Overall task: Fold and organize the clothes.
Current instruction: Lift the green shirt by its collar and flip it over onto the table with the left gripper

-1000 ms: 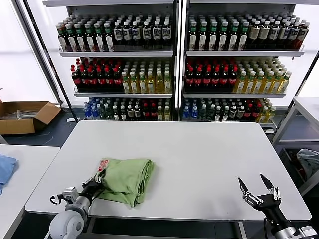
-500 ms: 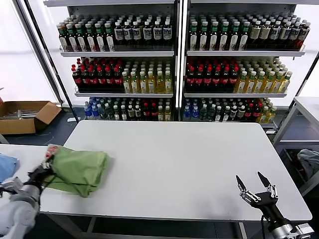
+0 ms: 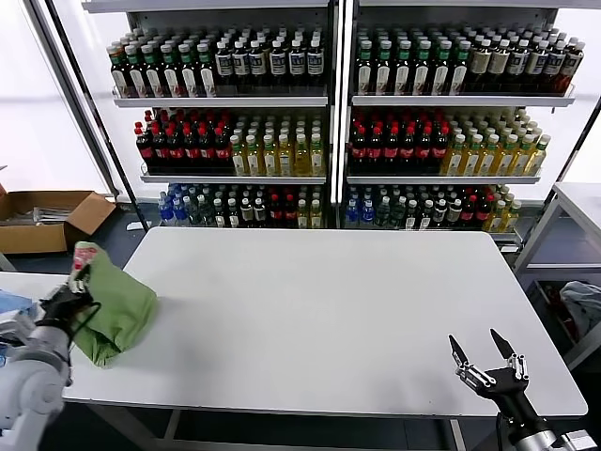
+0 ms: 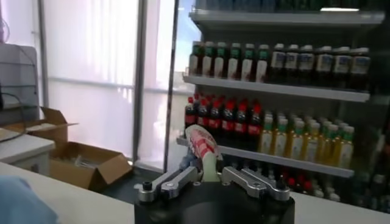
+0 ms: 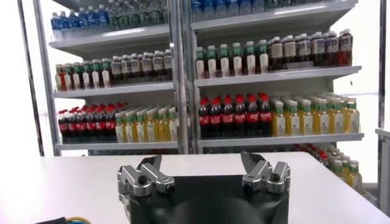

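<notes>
Shirt: the folded green shirt (image 3: 113, 315) hangs over the counter (image 3: 319, 310) edge at 9 o'clock, held up.
Left gripper: the left gripper (image 3: 68, 299) has its fingers pinched on the shirt's printed end.
Right gripper: the right gripper (image 3: 488, 355) waits at 4 o'clock, fingers wide, holding nothing.

shirt (image 3: 115, 310): light green, folded in a bundle | red-and-white print at top | pinched in left gripper (image 3: 73, 299), hanging to its right
</notes>
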Robot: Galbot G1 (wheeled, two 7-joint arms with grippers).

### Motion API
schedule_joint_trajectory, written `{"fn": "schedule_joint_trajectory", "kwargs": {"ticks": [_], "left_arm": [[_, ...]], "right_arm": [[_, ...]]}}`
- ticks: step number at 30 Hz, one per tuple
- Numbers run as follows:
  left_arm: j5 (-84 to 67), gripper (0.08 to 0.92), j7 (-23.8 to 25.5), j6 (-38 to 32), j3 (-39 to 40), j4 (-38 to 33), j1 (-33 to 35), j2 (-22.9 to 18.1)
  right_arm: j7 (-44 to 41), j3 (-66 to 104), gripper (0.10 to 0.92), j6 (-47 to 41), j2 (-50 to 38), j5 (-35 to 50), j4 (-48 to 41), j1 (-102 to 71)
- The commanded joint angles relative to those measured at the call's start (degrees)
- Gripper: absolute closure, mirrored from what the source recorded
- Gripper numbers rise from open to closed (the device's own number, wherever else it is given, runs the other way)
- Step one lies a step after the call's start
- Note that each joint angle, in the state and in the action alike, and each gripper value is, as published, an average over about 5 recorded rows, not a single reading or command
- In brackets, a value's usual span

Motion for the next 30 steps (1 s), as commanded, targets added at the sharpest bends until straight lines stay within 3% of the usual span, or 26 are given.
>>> {"fn": "schedule_joint_trajectory", "kwargs": {"ticks": [1, 7, 14, 18, 23, 30], "left_arm": [[8.33, 0.862, -8.96, 3.23, 22.18, -11.72, -2.99, -22.51], [9.64, 0.862, -11.40, 5.32, 33.59, -6.09, -6.37, -28.48], [8.16, 0.862, -12.43, 4.67, 35.53, 2.33, -11.22, -30.33], [4.15, 0.862, -12.18, 4.45, 36.10, 2.47, -13.47, -28.74], [-4.08, 0.856, -9.86, 4.62, 37.84, -1.71, -11.45, -24.98], [-11.49, 0.684, -5.05, 4.67, 35.48, -9.06, -7.99, -19.43]], "right_arm": [[0.02, 0.97, 0.203, -0.19, 1.70, -1.00, 1.11, -1.88], [0.12, 3.03, 0.203, -0.48, 2.83, -1.70, 2.72, -4.10], [0.10, 4.42, 0.203, -0.43, 4.04, -2.04, 4.23, -6.39], [0.58, 3.60, 0.203, -1.20, 4.41, -3.03, 4.84, -6.15], [3.00, -0.34, 0.203, -4.75, 2.40, -4.14, 5.11, -3.90], [11.15, -13.95, 0.203, -15.54, -4.09, -1.17, 4.58, 7.24]]}}
